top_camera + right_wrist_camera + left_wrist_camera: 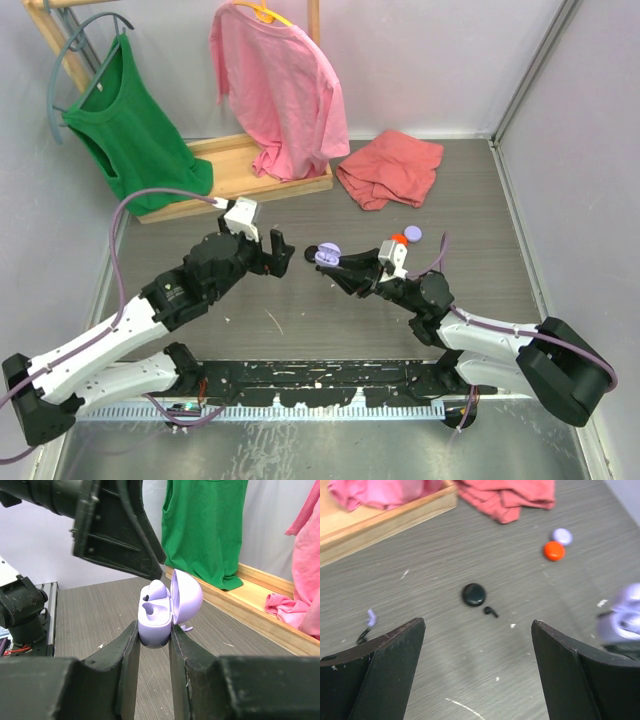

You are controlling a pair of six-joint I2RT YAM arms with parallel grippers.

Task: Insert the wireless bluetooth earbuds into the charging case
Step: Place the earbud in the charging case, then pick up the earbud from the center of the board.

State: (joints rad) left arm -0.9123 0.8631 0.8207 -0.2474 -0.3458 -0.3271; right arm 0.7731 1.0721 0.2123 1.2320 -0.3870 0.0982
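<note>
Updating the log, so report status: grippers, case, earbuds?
Right gripper shut on open lavender case, held upright. Left gripper open, empty. Black earbud and lavender earbud loose on table; nothing seen blocking.

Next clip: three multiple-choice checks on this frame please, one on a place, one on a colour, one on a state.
1. The black earbud lies: A) beside the black case, B) on top of it, C) inside it.
2. The held case in the right gripper is: A) black, B) lavender, C) red-orange.
3. The left gripper has its jaws: A) shut on a bud, B) shut empty, C) open.
1 A: it lies just beside that case. 2 B: its clamped shell is lavender. 3 C: they stand wide apart, nothing between.
</note>
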